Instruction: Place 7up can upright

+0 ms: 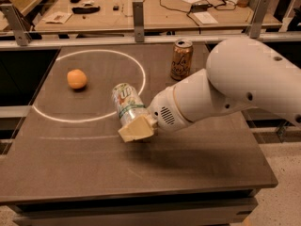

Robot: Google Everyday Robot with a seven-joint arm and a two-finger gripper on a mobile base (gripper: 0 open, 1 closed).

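The 7up can, silvery-white with a green band, is tilted with its top leaning toward the back left, near the chalk circle's right edge. My gripper is shut on its lower part, one tan finger showing in front of the can. The can is held just above or at the dark table top; I cannot tell if it touches. The white arm reaches in from the right.
A tan-gold can stands upright at the back, right of the circle. An orange lies inside the white circle at the left. A rail and a cluttered bench run behind the table.
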